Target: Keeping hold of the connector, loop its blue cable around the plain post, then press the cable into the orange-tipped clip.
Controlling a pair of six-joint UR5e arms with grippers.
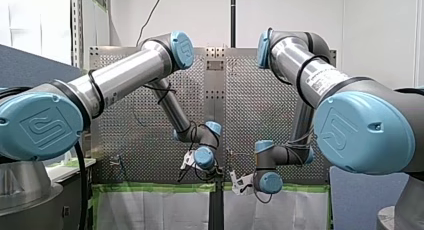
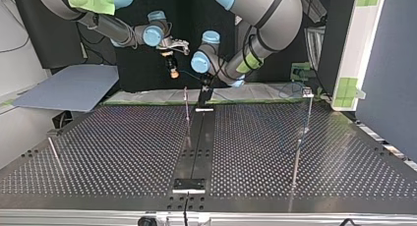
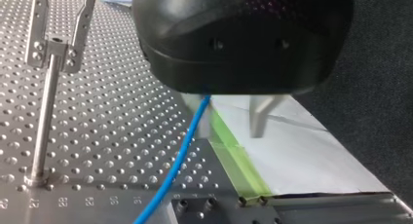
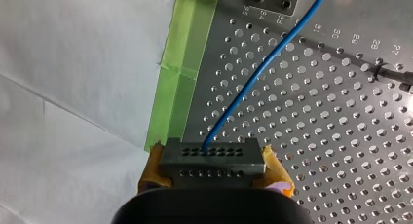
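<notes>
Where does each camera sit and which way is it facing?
Front: behind my shoulders, looking over the perforated table; my left arm at its left, my right arm at its right.
Top: across the table, facing the arms, sides crossed.
Left wrist: on my left arm, looking past the open left end effector at the blue cable.
Right wrist: on my right arm; the right end effector grips the connector.
Shared: both wrist views show the cable and green tape.
</notes>
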